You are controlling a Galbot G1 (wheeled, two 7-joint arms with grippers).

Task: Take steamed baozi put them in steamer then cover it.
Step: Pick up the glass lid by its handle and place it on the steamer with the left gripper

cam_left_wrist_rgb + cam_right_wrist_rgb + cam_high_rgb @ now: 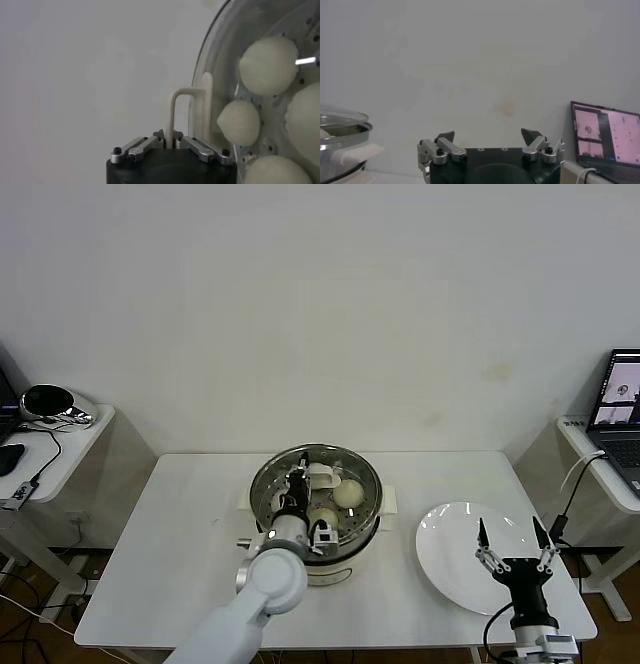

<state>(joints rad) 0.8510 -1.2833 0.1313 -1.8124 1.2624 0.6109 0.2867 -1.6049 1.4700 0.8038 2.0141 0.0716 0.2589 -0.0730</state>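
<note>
The left hand [300,480] grips the lid's [215,107] handle [182,112] over the steamer [316,514], buns [267,65] inside. If it lets go off-centre, the lid could slip. The right hand [514,541] waits open above the plate [450,556] at 3 o'clock.

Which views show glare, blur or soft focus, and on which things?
Head view: even light, bright glints on the steamer rim and the cover, faint sheen on the plate. Left wrist view: the left claw on the cream handle and the steamed baozi look soft. Right wrist view: laptop screen glows; right claw sharp.
</note>
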